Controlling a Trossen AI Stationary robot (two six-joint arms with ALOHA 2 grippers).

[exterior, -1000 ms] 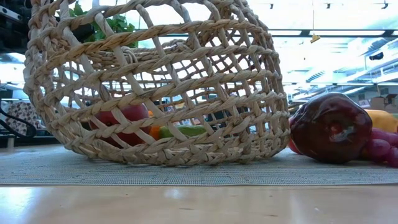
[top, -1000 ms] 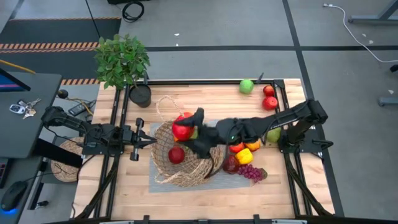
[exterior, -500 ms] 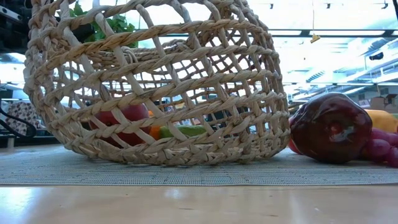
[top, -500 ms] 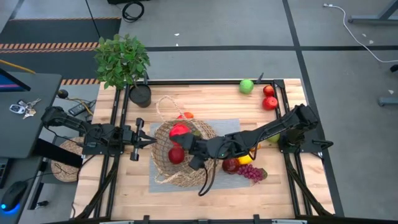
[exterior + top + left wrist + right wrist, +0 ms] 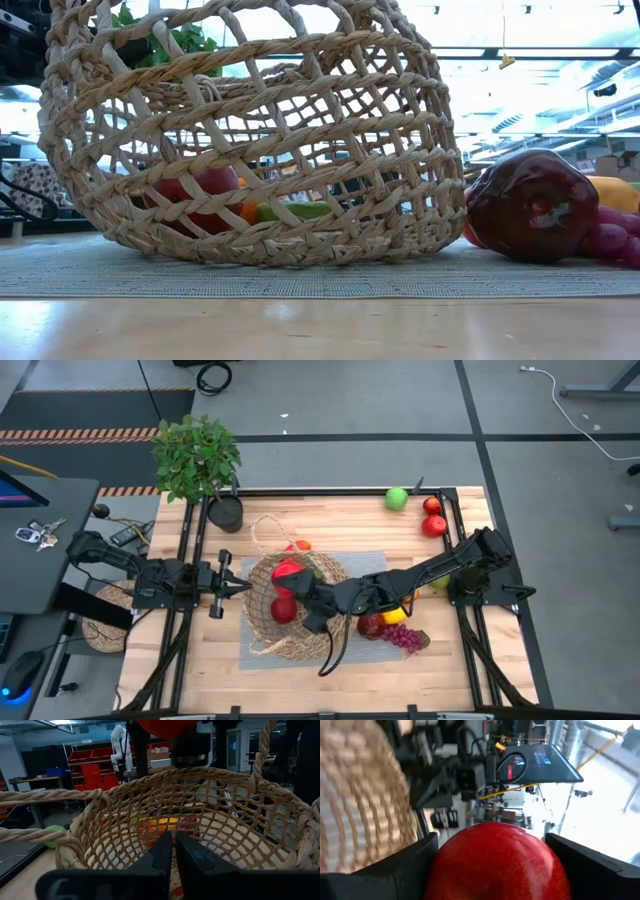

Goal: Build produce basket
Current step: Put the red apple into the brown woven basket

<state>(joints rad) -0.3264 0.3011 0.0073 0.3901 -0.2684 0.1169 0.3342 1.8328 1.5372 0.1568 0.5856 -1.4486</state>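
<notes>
The tan wicker basket (image 5: 295, 615) lies tipped on its side on a grey mat (image 5: 365, 565), with its opening toward the table's left. A red apple (image 5: 283, 609) and other pieces (image 5: 290, 211) lie inside it. My right gripper (image 5: 296, 578) reaches from the table's right and is shut on a red apple (image 5: 285, 569) over the basket's upper rim. My left gripper (image 5: 240, 588) is shut at the basket's left side, and its fingers (image 5: 172, 851) point into the opening. Whether it touches the basket I cannot tell. My right gripper pinches the red apple (image 5: 497, 855) between its two fingers (image 5: 415, 865), one on each opposite side. The fingers come from the table's right. The apple is lifted clear above the basket's opening and also shows in the left wrist view (image 5: 165, 726).
A dark red apple (image 5: 371, 624), a yellow piece (image 5: 393, 612), purple grapes (image 5: 405, 637) and a green pear (image 5: 440, 577) lie right of the basket. A green apple (image 5: 397, 498) and two red apples (image 5: 433, 525) are at the far right. A potted plant (image 5: 197, 455) stands far left.
My right gripper has gone down toward the basket with the red apple still in its hold, and the arm now stretches lower across the table. It has kept still over the last half second. The basket and my left gripper have not moved.
</notes>
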